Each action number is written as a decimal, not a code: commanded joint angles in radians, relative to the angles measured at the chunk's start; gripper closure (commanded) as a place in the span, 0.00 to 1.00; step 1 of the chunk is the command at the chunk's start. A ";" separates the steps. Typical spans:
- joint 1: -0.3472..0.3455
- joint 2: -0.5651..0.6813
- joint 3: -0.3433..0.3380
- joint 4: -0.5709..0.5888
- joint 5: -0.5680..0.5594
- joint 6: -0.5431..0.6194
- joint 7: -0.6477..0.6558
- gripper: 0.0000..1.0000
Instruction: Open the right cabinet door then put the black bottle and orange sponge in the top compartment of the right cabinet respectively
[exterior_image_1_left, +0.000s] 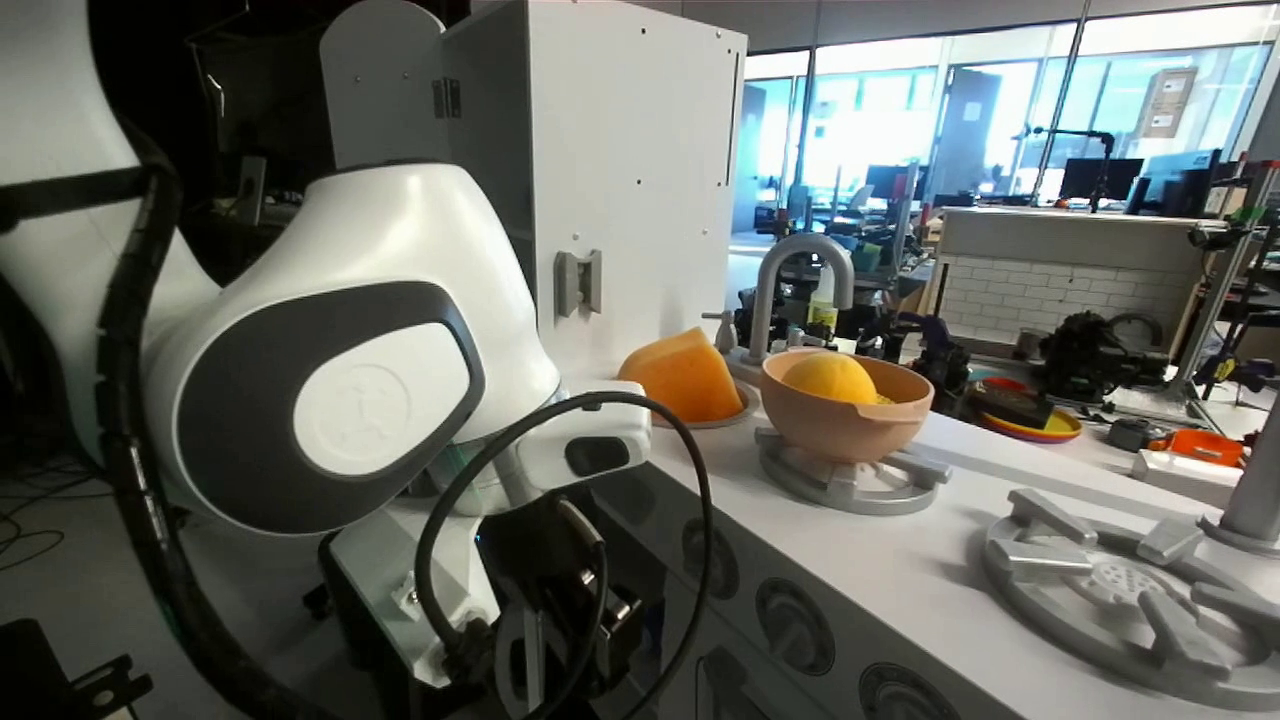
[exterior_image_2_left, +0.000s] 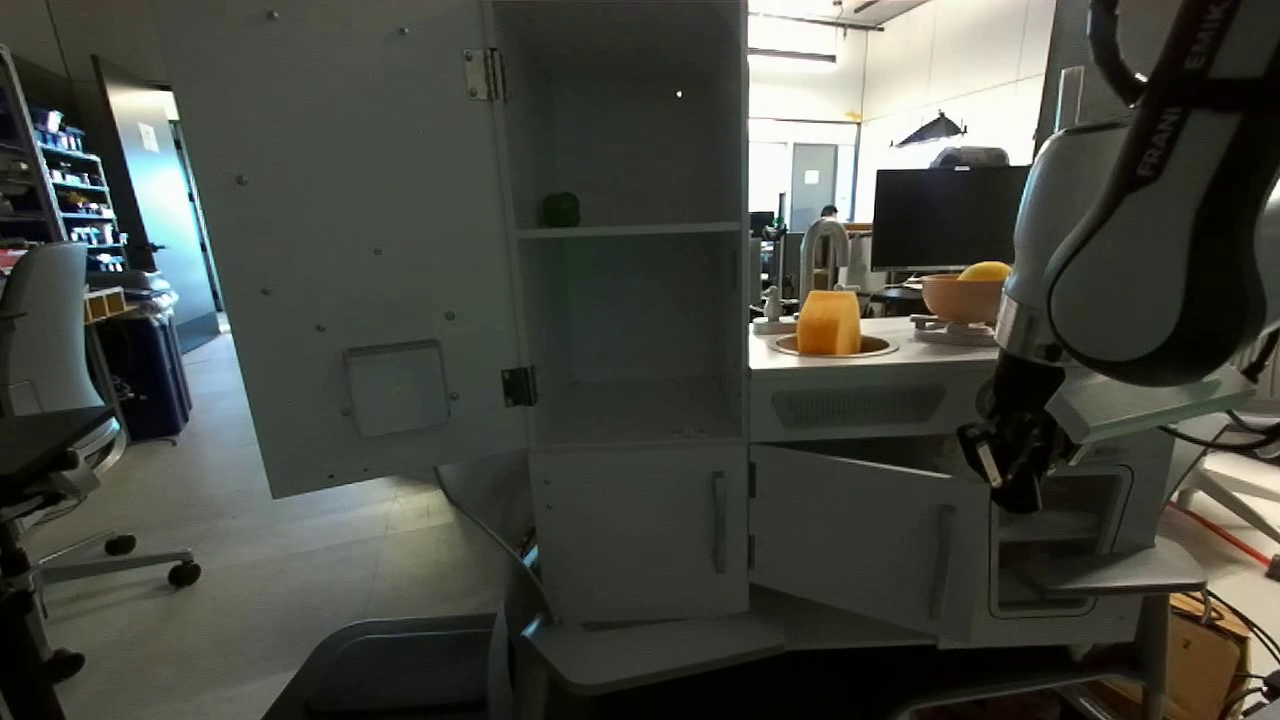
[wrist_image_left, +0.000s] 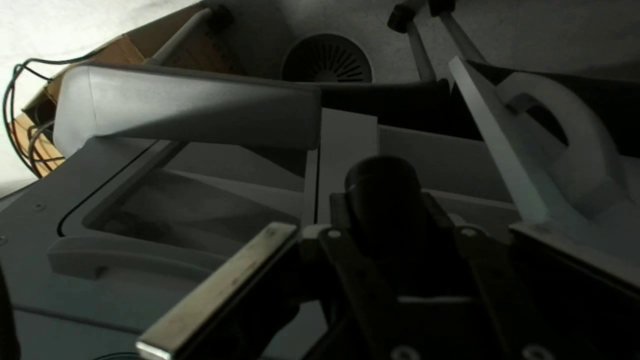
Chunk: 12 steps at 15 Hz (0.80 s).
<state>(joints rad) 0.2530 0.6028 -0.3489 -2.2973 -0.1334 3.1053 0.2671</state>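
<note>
My gripper (wrist_image_left: 387, 212) is shut on the black bottle (wrist_image_left: 382, 180), a dark cylinder between its fingers that points away from the wrist. In an exterior view the gripper (exterior_image_2_left: 1005, 470) hangs by the free edge of the right cabinet door (exterior_image_2_left: 850, 545), which stands partly open. The door (wrist_image_left: 500, 145) shows at the right of the upside-down wrist view, with its curved handle (wrist_image_left: 590, 132) outside. A pale shelf edge (wrist_image_left: 475, 198) shows in the dark cabinet behind the bottle. The orange sponge (exterior_image_2_left: 828, 322) stands in the sink; it also shows in an exterior view (exterior_image_1_left: 685, 375).
The oven's door (wrist_image_left: 190, 107) is folded down beside the cabinet. The tall cabinet's upper door (exterior_image_2_left: 350, 230) is open, with a green object (exterior_image_2_left: 561, 209) on its shelf. A closed door (exterior_image_2_left: 635, 535) is below. A bowl (exterior_image_1_left: 845, 410) with yellow fruit stands on the counter.
</note>
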 joint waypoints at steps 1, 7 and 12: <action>0.033 0.067 0.003 0.057 0.054 0.035 -0.004 0.89; 0.048 0.067 0.026 0.037 0.044 0.021 -0.034 0.89; 0.105 0.029 0.028 -0.015 0.035 0.005 -0.066 0.89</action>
<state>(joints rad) 0.2972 0.5954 -0.3601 -2.3215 -0.1262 3.1026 0.1855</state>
